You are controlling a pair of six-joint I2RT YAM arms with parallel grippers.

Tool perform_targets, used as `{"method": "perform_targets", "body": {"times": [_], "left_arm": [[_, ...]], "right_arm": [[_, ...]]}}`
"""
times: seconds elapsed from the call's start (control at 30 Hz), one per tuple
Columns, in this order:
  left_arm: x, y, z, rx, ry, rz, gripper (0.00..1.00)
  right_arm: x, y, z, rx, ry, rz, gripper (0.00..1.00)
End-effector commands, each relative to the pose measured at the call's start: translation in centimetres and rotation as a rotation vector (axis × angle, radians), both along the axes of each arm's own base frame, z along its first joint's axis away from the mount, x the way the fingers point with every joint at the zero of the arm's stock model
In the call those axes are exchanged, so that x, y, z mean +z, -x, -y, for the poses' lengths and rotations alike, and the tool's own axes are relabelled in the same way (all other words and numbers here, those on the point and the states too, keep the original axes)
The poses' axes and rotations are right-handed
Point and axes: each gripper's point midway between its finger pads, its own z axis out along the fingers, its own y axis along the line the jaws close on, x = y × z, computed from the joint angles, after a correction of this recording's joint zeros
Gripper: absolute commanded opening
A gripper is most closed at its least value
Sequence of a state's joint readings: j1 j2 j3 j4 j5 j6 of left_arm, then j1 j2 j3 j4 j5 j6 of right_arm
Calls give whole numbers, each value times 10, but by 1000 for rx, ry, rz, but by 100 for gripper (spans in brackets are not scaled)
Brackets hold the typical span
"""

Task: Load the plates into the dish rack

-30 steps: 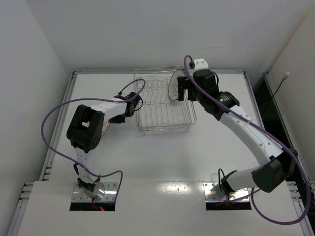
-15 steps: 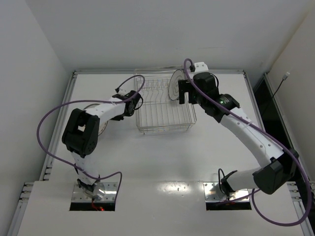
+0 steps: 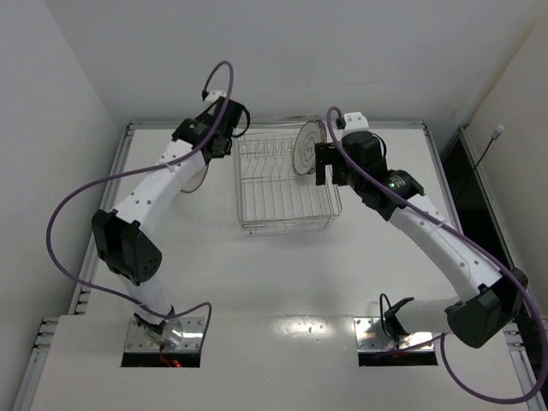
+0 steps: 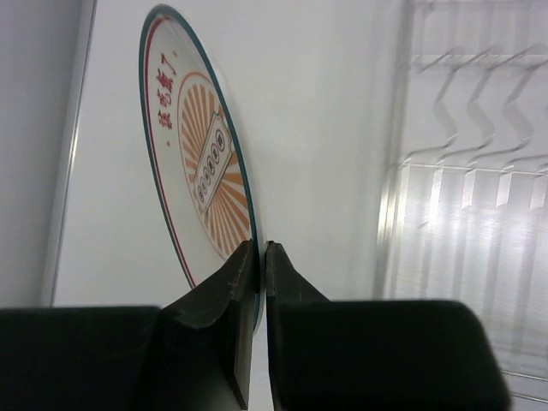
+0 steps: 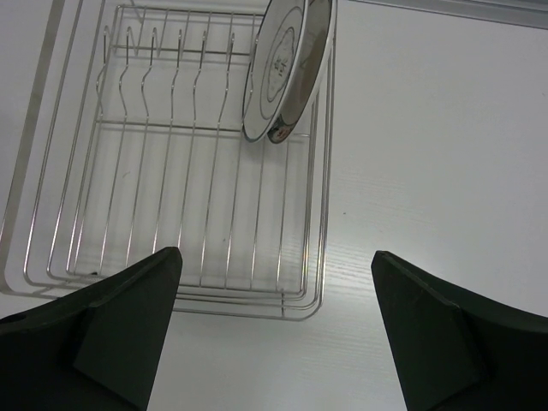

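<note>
1. The left hand (image 4: 261, 248) is closed tight on the rim of the orange sunburst plate (image 4: 201, 171). Its two fingers pinch the edge with only the rim's thickness between them.
2. That plate is held on edge. In the left wrist view its decorated face, with a teal outer line, a red inner line and red characters, is turned toward the left.
3. From the top camera the plate (image 3: 194, 177) shows partly under the left arm, over the far-left part of the bench (image 3: 282, 282). It is near the bench's left edge and to the left of the dish rack (image 3: 287, 227), not touching it. Whether its far rim touches the bench cannot be told.
4. In the left wrist view a strip of bare bench lies between the plate and the rack's wires, which are blurred at the right.
5. The white plate with the dark ring (image 5: 282, 68) stands tilted on edge in the rack's far-right corner, just beside the right wall. The row of upright prongs (image 5: 180, 60) runs leftward from it.
6. The right hand (image 5: 274, 254) is spread wide and holds nothing. It hovers over the rack's right side and near rim, apart from the white plate.
7. Open bench lies to the right of the rack's right wall.
</note>
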State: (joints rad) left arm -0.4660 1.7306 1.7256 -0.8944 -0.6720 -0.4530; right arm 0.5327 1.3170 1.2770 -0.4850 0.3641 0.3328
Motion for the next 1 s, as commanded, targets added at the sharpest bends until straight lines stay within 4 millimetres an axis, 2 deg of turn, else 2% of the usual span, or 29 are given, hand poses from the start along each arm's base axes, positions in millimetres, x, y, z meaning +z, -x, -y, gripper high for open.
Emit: {"method": "perform_targets", "body": {"times": [0.0,0.03,0.07,0.13,0.17,0.2,0.27,0.3,0.37,0.43,0.47,0.5,0.6,0.77,0.83,0.87,0.9,0.97], "left_arm": [[76,-11,25,-88,109,126,0],[83,-12,30,-114,122,123,0],[120,-18,36,-130,172,203,0],[137,-24,51,-169,211,226,0],[134,-30,63,-209,243,208,0],[145,-31,72,-243,282,237,0],[140,-36,97,-339,391,240,0],[139,-37,105,-367,426,244,0],[139,-43,123,-416,493,271,0],[135,-43,135,-449,527,271,0],[142,-46,145,-482,567,299,0],[130,-50,157,-505,576,281,0],[134,-56,181,-562,620,313,0],[150,-66,208,-622,686,403,0],[137,-74,222,-623,720,396,0],[140,-73,225,-634,740,402,0],[127,-78,232,-638,750,379,0],[122,-80,237,-632,783,378,0]], "right_arm": [[12,7,5,-13,-32,39,91],[10,9,6,-17,-39,35,91],[5,11,5,-8,-38,24,91],[3,19,6,-13,-68,19,91],[0,21,8,-13,-67,16,91],[-6,26,10,-21,-75,4,91],[-2,33,11,-27,-121,18,91],[-9,37,11,-17,-123,11,91],[-3,44,14,-27,-157,27,91],[-8,49,21,-46,-146,29,91],[-11,51,22,-46,-145,28,91],[-5,54,28,-64,-143,45,91],[-8,58,37,-89,-116,50,93],[-8,60,48,-106,-82,60,94],[-13,61,48,-106,-77,51,94],[-10,62,49,-106,-81,59,94],[-12,63,49,-106,-77,51,94],[-18,65,51,-106,-71,42,94]]}}
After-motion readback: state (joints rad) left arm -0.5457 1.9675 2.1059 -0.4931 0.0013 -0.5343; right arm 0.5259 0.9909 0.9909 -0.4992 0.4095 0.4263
